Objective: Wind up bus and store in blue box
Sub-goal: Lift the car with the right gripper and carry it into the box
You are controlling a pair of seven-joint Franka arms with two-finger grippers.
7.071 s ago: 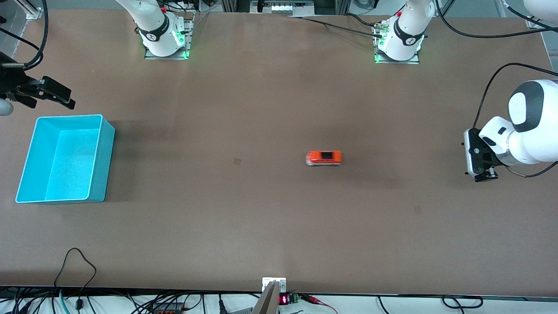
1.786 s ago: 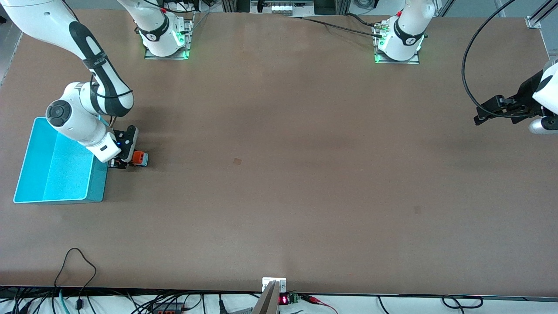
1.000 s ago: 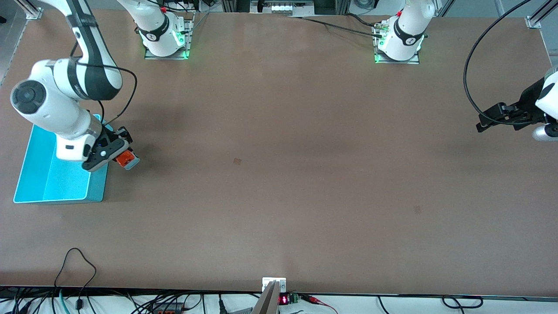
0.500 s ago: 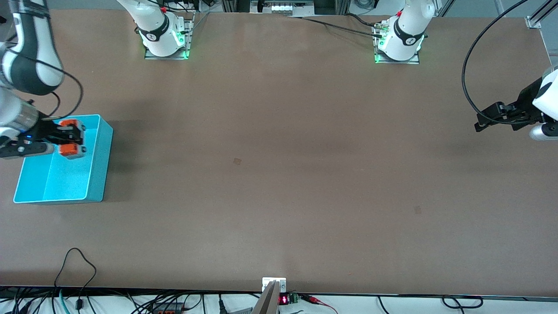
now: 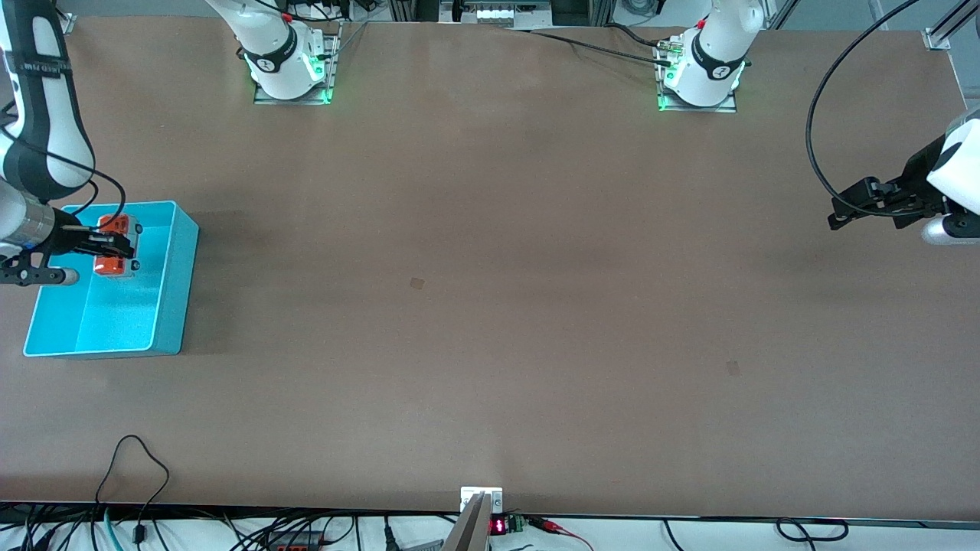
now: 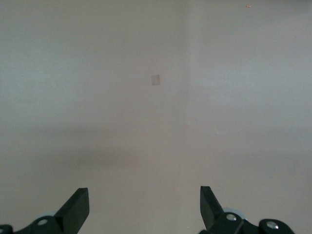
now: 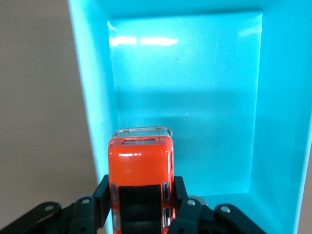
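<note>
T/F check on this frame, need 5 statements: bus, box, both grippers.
1. The right gripper is shut on the bus. True.
2. The bus rests on the floor of the blue box. False: it is held in the air over the box.
3. The left gripper is open and holds nothing. True.
4. The left gripper hangs over the box. False: it waits over bare table at the left arm's end.
5. The box stands at the right arm's end of the table. True.
</note>
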